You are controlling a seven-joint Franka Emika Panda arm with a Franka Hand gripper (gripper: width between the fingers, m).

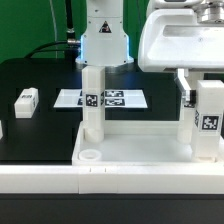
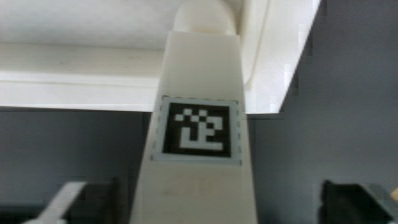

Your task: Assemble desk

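The white tabletop [image 1: 135,148] lies as a rimmed tray at the front, with a round socket [image 1: 90,157] at its near corner on the exterior view's left. A white leg [image 1: 93,105] with a square marker stands upright at the tray's far corner on that side. Another upright leg, at the exterior view's right, fills the middle of the wrist view [image 2: 199,150]. My gripper [image 1: 97,60] sits over the top of this right-hand leg. In the wrist view my gripper [image 2: 214,205] is open, with a finger on each side of the leg and a gap to each. One more leg stands upright at the exterior view's right.
A loose white leg [image 1: 26,99] lies on the black table at the exterior view's left. The marker board [image 1: 112,98] lies behind the tray. A large white object [image 1: 185,35] fills the upper right of the exterior view.
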